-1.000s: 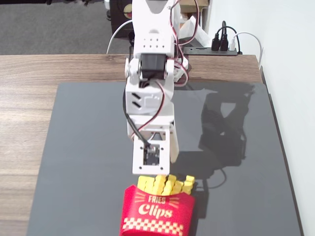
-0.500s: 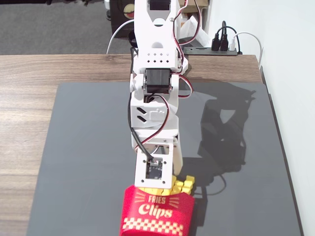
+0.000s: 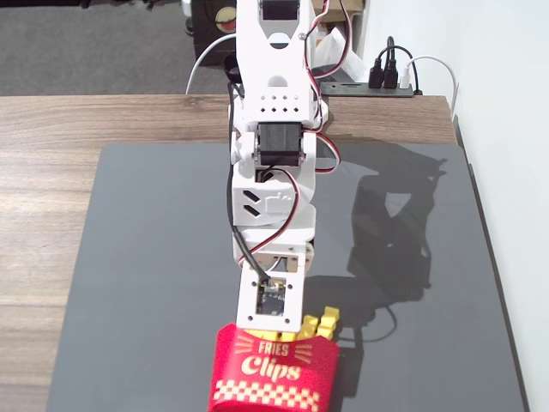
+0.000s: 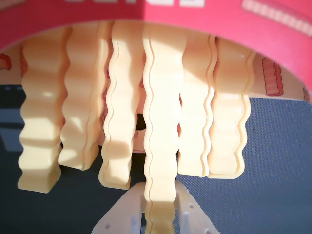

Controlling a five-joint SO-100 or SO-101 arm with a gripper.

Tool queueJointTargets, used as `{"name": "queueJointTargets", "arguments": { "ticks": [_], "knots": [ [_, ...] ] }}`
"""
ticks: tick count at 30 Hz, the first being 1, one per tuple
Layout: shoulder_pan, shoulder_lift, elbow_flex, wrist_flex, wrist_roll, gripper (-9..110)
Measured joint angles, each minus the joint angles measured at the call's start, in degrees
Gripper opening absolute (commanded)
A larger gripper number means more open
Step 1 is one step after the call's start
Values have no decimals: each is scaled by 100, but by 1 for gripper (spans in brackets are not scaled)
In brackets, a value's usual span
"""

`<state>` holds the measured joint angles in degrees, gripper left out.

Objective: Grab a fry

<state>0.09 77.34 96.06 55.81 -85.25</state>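
In the wrist view several pale yellow wavy-edged fries hang out of the red carton (image 4: 273, 29). The longest fry (image 4: 161, 122) is in the middle and reaches the bottom edge of the view. My gripper (image 4: 160, 209) has white jaws pressed against both sides of that fry's lower end, so it looks shut on it. In the fixed view the red carton lettered "FRIES Clips" (image 3: 273, 373) stands at the mat's near edge, with short yellow fry tips (image 3: 319, 324) showing at its top right. The arm's wrist (image 3: 270, 296) is right over the carton and hides the jaws.
A dark grey mat (image 3: 154, 257) covers the wooden table (image 3: 51, 172). A white wall (image 3: 515, 172) runs along the right. A power strip with cables (image 3: 390, 81) lies at the back right. The other fries (image 4: 41, 126) crowd close on both sides of the held one.
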Motion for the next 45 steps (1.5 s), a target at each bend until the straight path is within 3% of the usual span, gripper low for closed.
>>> {"name": "queueJointTargets", "arguments": {
  "ticks": [10, 30, 38, 45],
  "knots": [
    [-97, 431, 501, 35, 334, 1],
    [-132, 3814, 3718, 141, 431, 1],
    [-88, 4729, 3647, 1327, 422, 1],
    [123, 5019, 2628, 2628, 220, 1]
  ]
}}
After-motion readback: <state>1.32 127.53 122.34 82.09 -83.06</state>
